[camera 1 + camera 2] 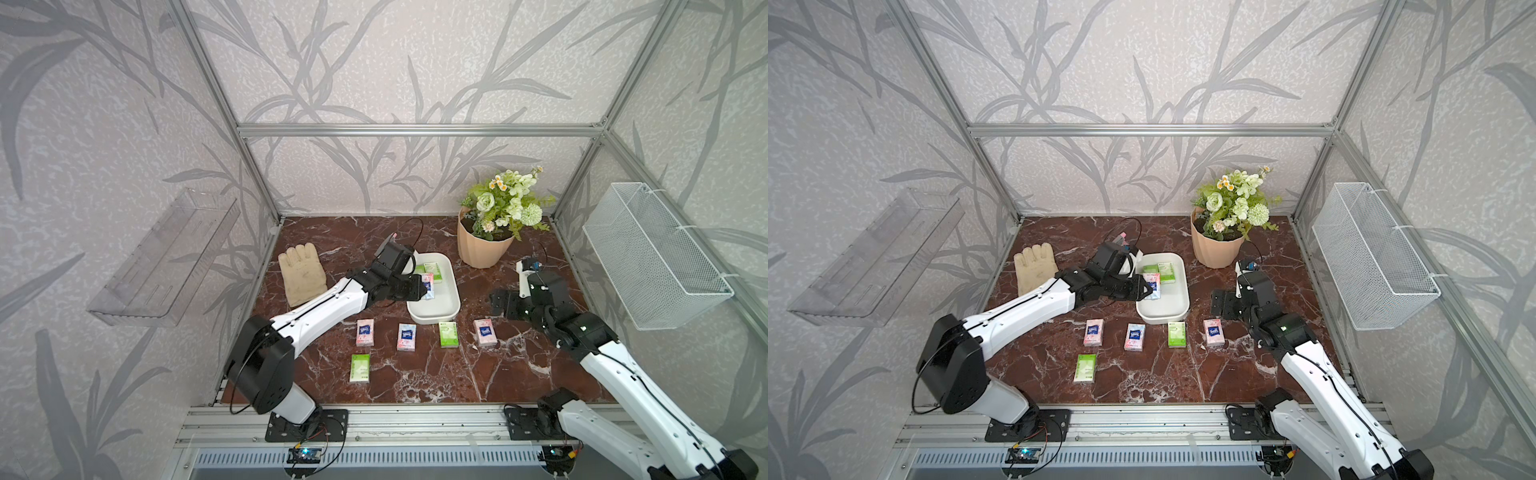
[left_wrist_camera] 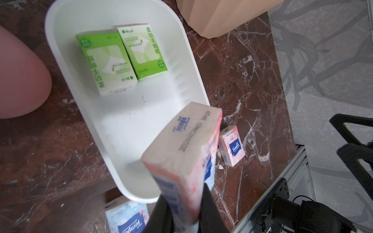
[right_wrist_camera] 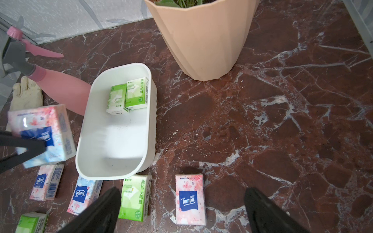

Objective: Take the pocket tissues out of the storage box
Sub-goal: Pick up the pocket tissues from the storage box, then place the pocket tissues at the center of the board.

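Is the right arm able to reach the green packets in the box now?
Probably yes: right arm, jaws open, beside the box; green packets uncovered. The left arm, jaws holding a pink packet, hangs close.

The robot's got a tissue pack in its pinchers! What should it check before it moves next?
1. Left gripper shut on the pink floral soft tissue packet: ok.
2. Packet lifted off the shallow white plastic storage box's floor: ok.
3. Bare spot on the brown marble table for putting it down: ok.
4. Right gripper open and off to the side of the box: ok.
5. Box emptied: not ok, two green-and-white packets lie inside.
6. Left arm clear of the pink plastic spray bottle: cannot tell.
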### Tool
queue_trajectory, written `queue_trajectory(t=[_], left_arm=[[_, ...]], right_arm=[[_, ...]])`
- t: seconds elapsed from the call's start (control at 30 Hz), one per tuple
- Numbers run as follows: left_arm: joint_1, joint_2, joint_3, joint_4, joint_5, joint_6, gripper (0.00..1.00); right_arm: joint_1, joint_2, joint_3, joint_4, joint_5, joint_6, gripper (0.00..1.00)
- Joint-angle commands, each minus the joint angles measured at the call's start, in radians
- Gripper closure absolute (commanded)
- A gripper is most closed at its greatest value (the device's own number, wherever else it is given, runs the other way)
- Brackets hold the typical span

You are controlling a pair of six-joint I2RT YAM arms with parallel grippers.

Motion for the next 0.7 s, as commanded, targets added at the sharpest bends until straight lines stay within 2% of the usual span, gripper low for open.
queue_trajectory(t=[0.0,0.23,0.47,0.67], left_arm=[[-0.001,-0.098,-0.069,-0.114,0.014,-0.024,0.80],[0.000,-0.257,-0.175,-0.236,0.077,-0.075,0.81],[-0.003,-0.345,-0.307,-0.202,0.225,-0.183,0.81],[-0.008,-0.352,-0.427,-0.145,0.251,-0.217,0.81]], right_arm=[[-0.004,0.007,-0.013,0.031,-0.024,-0.003,0.01],[-0.005,0.018,-0.006,0.032,-0.038,-0.017,0.01],[-0.007,0.043,0.015,0.031,-0.052,-0.042,0.01],[-0.005,0.082,0.048,0.037,-0.063,-0.067,0.01]])
